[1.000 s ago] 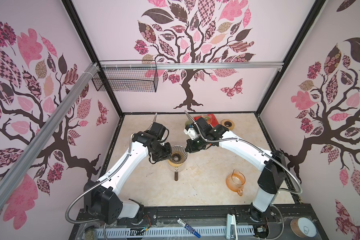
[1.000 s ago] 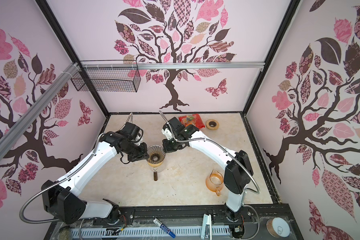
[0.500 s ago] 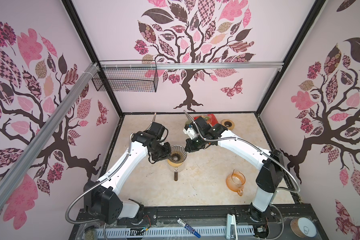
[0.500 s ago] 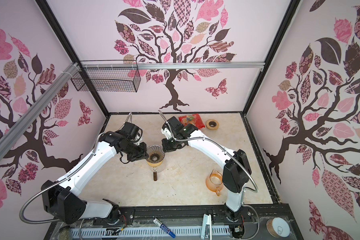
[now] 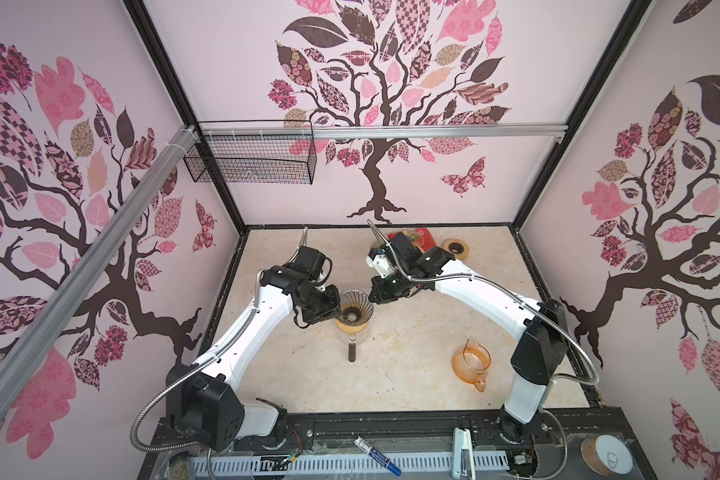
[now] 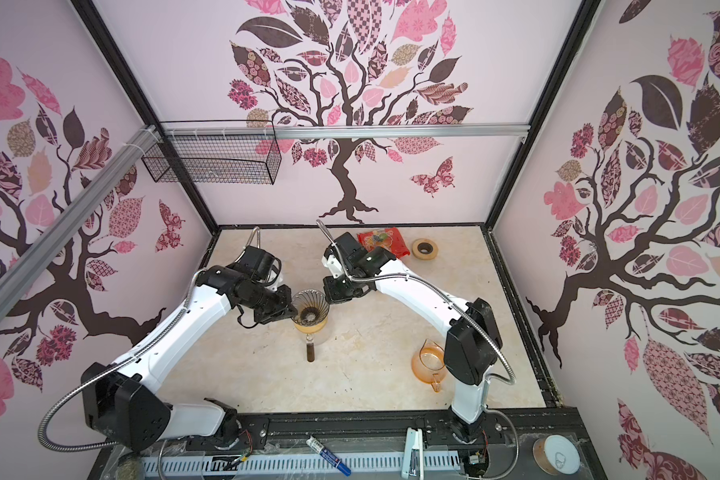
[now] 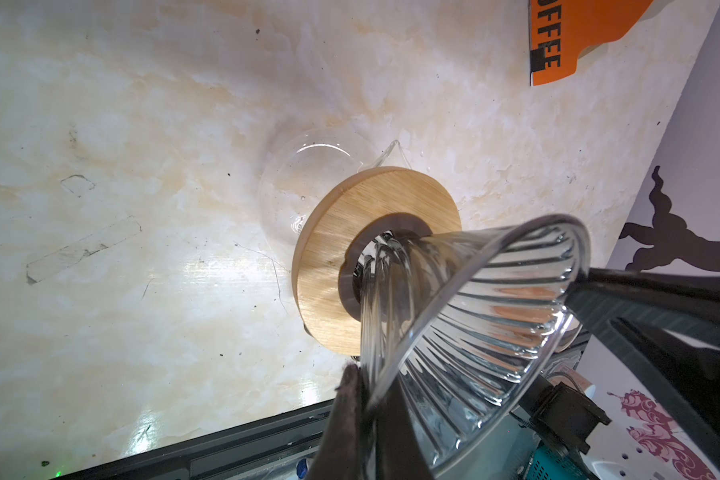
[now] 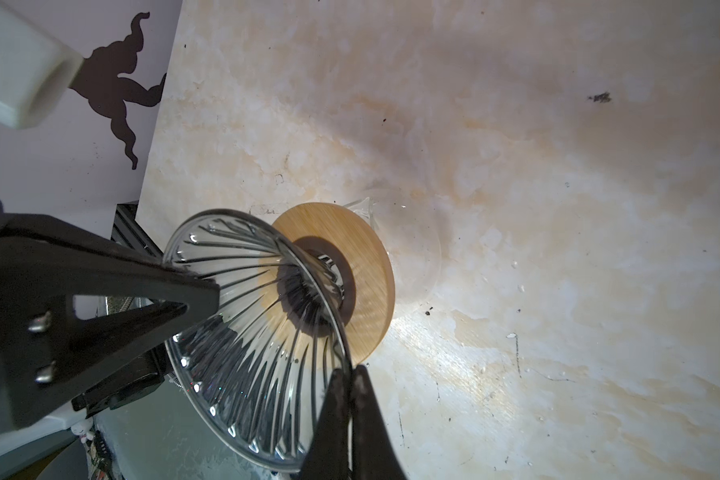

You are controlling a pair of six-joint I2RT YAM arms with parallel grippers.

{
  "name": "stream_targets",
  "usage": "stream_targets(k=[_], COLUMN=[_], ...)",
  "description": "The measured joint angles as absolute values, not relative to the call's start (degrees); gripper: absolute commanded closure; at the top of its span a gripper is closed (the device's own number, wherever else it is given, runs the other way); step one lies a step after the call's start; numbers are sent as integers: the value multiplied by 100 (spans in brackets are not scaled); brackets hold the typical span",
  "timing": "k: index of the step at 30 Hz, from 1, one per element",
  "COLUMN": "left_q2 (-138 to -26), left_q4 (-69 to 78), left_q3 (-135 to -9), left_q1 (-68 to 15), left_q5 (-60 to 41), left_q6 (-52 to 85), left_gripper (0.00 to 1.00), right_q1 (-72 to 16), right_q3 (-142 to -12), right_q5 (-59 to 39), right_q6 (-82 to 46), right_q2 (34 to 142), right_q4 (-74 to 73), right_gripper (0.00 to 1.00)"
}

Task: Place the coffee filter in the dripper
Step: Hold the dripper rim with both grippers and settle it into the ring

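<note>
1. Left wrist view is showing the left end effector (image 7: 368, 390) clenching on the rim of the glass dripper (image 7: 474, 316), with one finger sitting inside the wall and one outside.
2. Right wrist view is showing the right end effector (image 8: 348, 376) pinching the opposite side of the same rim, so both arms are grasping the dripper at once.
3. The dripper is sitting near the middle of the bench (image 5: 412, 332), with its narrow end resting in a wooden collar (image 7: 341, 232) on top of a clear glass server (image 7: 300, 183).
4. Its long axis is running roughly vertical. The wide mouth is pointing up toward the top cameras and the ribbed cone is tapering down into the collar. I cannot rule out a slight tilt.
5. No coffee filter is showing inside the cone or in either grip, and I cannot tell where it is lying. An orange packet (image 7: 578, 37) is lying near the back wall, but whether it is holding filters is not visible.
6. Judging from this, the step in hand is seating or steadying the dripper, and the filter placement itself is not yet done.
7. The next move is probably calling for one end effector to let go gently, without dragging the glass off the collar, and to fetch a filter while the other is bracing the rim. The filter's tip will need lining up with that vertical axis.
</note>
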State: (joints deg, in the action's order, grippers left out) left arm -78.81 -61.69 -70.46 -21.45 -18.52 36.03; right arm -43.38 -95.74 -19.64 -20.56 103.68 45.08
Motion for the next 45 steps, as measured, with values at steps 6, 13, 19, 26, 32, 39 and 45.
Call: stream_targets(k=[6, 13, 19, 26, 32, 39, 45], left_q2=[-7867, -7905, -7887, -7787, -7791, -8169, -8556], left_q4=[-6051, -5964, -5811, -5551, -5465, -5465, -5376], left_q3=[-6956, -6890, -6753, -6517, -6501, -6834, -7166], left_q1=[-2126, -2093, -2060, -2049, -2049, -2226, -2410], left_q5=[-1894, -1907, -1959, -1999, -2043, -2152, -2309], left_q6=[3597, 3605, 3621, 3623, 3612, 3573, 3573], left_gripper=[98, 98, 98, 99, 99, 99, 99], right_q1=[-4333, -4298, -4276, -4263, -4257, -4082, -3828], right_q3=[-9566, -9397, -9301, -9011, -8908, -8739, -8458], right_q5=[-1973, -2029, -2088, -2139, -2128, -2067, -2062], right_q6=[-2062, -2110, -2147, -2187, -2189, -2228, -2255], right_q2=[10368, 10350, 10331, 10186, 10110, 9913, 9642], right_q4=[4488, 4265, 4125, 3852, 3760, 3835, 3861], right_gripper=[96, 96, 96, 97, 97, 97, 96])
